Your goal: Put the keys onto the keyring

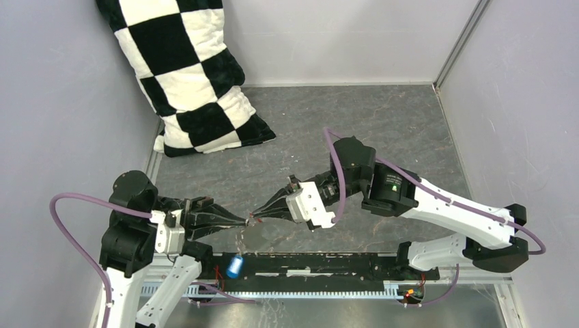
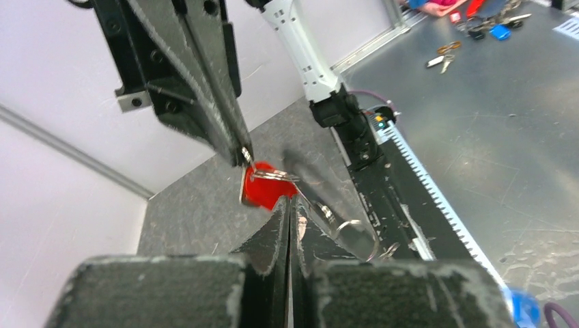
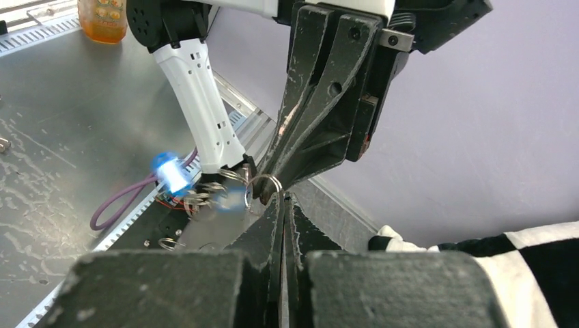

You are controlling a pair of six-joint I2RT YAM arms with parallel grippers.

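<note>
My left gripper [image 2: 289, 205] is clenched, fingers pressed flat together. The red key [image 2: 261, 190] sits right at their tips, and its near edge looks pinched between them. My right gripper [image 2: 244, 154] comes in from the opposite side, also closed to a thin line. Its tip touches a small metal ring [image 2: 273, 175] that lies across the top of the red key's head. I cannot tell whether that ring is actually gripped or only touched.

From above, the two grippers meet tip to tip over the table [image 1: 382, 130], a little left of centre, with the red key as a small red speck between them.

The keyring [image 2: 326, 205] shows on my left wrist camera as a blurred grey band. It hangs down from the meeting point, just beside my left fingers. It is too smeared for me to say whether the red key is threaded on it.

The blue key [image 1: 235, 265] is a blurred blue blob lower down, over the black rail [image 1: 328, 263] at the near edge of the table and apart from both grippers. I cannot make out whether it dangles from the keyring or rests on the rail.

A checkered pillow [image 1: 191, 75] leans in the far left corner.
</note>
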